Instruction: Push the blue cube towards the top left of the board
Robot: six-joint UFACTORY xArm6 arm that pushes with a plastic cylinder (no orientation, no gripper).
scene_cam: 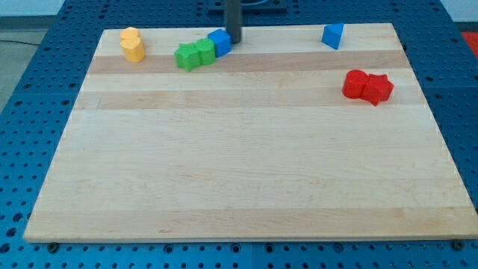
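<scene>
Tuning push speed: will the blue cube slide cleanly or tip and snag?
Blue cube looks squat and flat-sided, so it probably slides rather than rolls. My tip sits at its right. The green blocks touch its left, so they will likely get shoved along or turn it. The board looks smooth.

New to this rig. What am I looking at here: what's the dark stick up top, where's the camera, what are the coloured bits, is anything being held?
One camera looks down across a wooden board on a blue perforated table; its mounting is not on record. The dark stick is the arm's rod, with no gripper; my tip only slides and pushes, so nothing is held. It sits at the right edge of the blue cube, apparently touching it. That cube presses against two green blocks on its left. Farther left are two yellow blocks, one behind the other. At the view's top right is another blue block, wedge-like, and below it two red blocks together.
</scene>
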